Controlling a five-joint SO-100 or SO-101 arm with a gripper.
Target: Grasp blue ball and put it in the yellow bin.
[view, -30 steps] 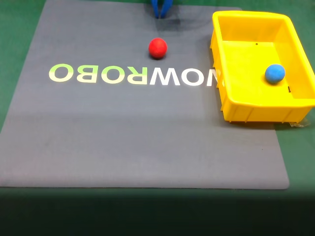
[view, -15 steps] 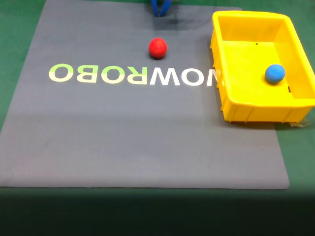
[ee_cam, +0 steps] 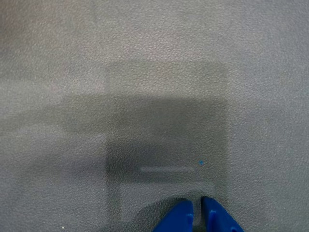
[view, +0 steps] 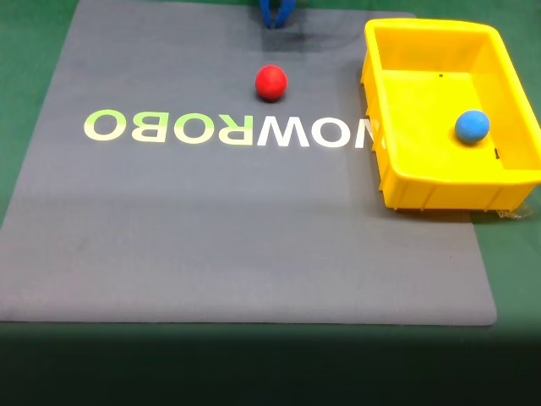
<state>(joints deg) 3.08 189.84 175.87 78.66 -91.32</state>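
The blue ball lies inside the yellow bin, on its floor toward the right wall, in the fixed view. The bin stands on the right part of the grey mat. My blue gripper pokes in at the top edge of that view, far to the left of the bin and just above the red ball. In the wrist view the gripper rises from the bottom edge with its two blue fingertips nearly touching, shut on nothing, over bare grey mat.
A red ball rests on the grey mat below the gripper, above the mirrored pale lettering. Green table surface surrounds the mat. A dark band runs along the bottom of the fixed view.
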